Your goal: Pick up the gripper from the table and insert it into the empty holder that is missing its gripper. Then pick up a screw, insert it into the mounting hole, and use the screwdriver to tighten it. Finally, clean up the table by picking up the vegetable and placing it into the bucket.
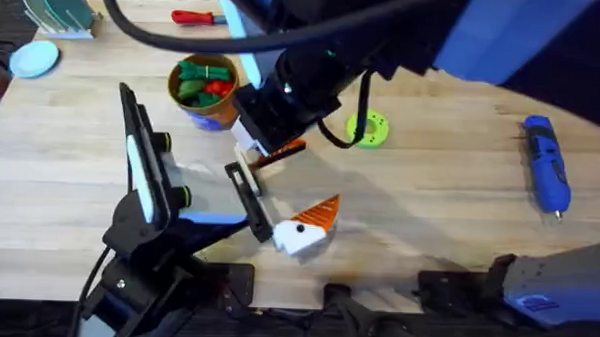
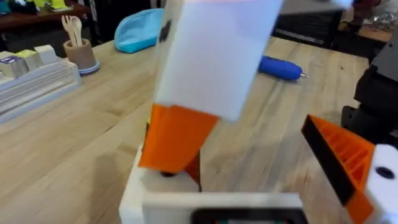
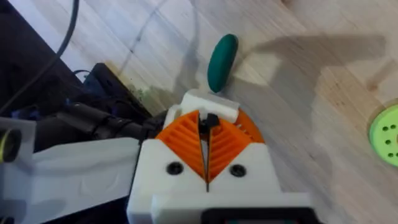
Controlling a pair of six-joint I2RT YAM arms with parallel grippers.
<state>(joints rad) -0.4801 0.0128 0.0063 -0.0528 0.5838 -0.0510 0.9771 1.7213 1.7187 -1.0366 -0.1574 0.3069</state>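
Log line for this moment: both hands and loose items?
left hand open | right hand shut, at holder | vegetable on table | screwdriver on table

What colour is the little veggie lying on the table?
Dark green; the vegetable shows best in the right wrist view.

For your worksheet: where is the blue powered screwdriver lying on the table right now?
In the overhead view the blue screwdriver lies alone on the table's far right side, well to the right of the green disc.
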